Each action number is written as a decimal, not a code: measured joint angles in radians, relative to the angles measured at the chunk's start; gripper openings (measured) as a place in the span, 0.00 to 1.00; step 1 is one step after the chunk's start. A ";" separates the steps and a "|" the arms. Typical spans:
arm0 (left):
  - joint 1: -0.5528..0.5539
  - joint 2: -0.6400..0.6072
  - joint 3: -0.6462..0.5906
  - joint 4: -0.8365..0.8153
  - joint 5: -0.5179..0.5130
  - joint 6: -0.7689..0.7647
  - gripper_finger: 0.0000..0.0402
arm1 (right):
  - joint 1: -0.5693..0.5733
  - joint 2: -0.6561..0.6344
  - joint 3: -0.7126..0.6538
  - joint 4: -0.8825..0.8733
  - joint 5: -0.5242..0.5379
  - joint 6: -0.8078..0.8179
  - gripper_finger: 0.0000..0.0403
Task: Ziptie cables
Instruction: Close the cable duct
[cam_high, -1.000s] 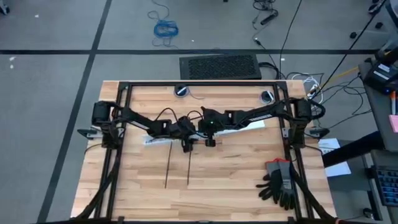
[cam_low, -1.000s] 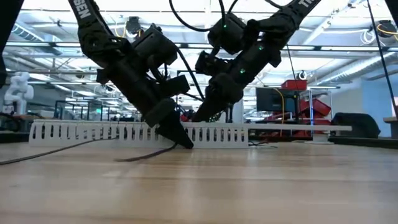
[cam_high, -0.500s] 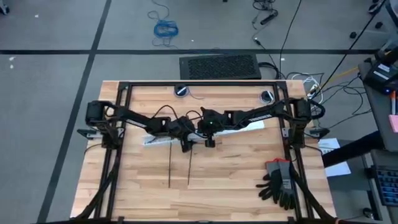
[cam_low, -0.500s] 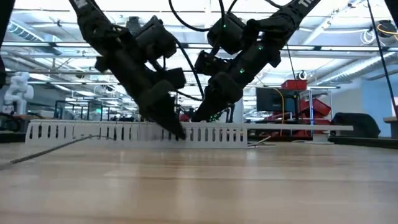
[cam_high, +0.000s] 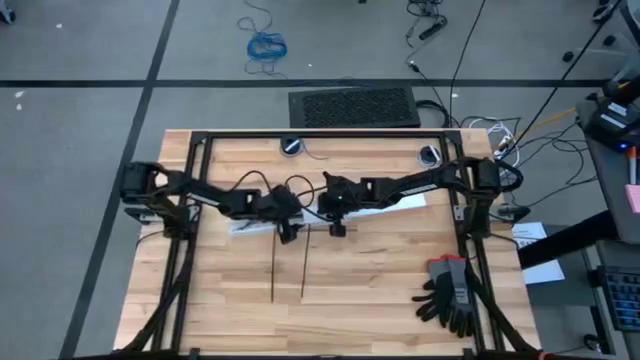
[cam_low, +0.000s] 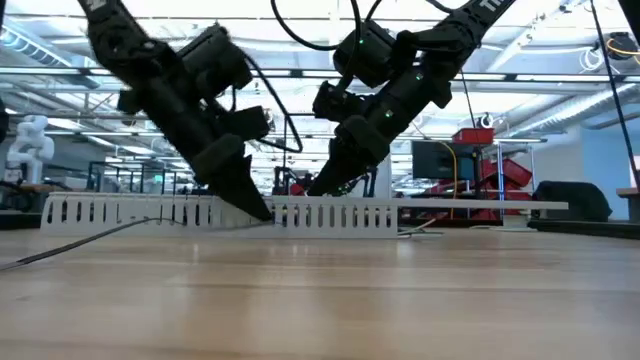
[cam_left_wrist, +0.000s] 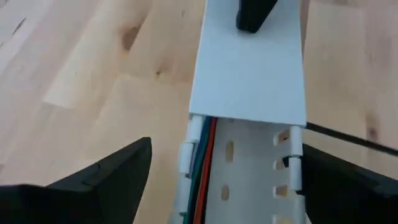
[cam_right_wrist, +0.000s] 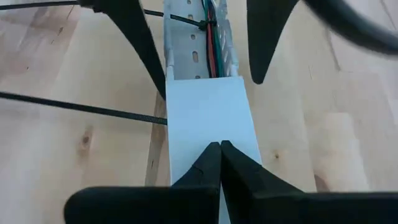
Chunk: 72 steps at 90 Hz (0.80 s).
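Grippers meet near the table's (cam_high: 400, 290) centre, over a white slotted duct (cam_right_wrist: 199, 43) with a flat white cover (cam_right_wrist: 208, 124) on part of it. My left gripper (cam_high: 287, 229) straddles the open duct with fingers (cam_left_wrist: 112, 174) spread wide apart, one each side. My right gripper (cam_high: 336, 226) has its fingertips pinched together on the cover's end. Cables (cam_right_wrist: 212, 37), red, green and dark strands, lie inside the duct channel. Two zipties (cam_high: 288, 268) run from the duct toward 6 o'clock on the wood; one ziptie head sits at the cables inside the duct. Black gloves (cam_high: 447, 294) lie at 4 o'clock. I can read no complete lettering anywhere.
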 joint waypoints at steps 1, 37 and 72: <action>0.000 0.000 -0.007 0.013 0.000 -0.001 0.88 | 0.000 0.000 0.000 0.000 0.000 0.000 0.00; 0.000 0.046 -0.103 0.241 -0.040 0.035 0.85 | 0.000 0.000 0.000 0.001 0.006 0.014 0.00; -0.001 0.090 -0.105 0.299 -0.005 0.052 0.63 | -0.004 0.001 -0.002 0.017 -0.068 0.003 0.00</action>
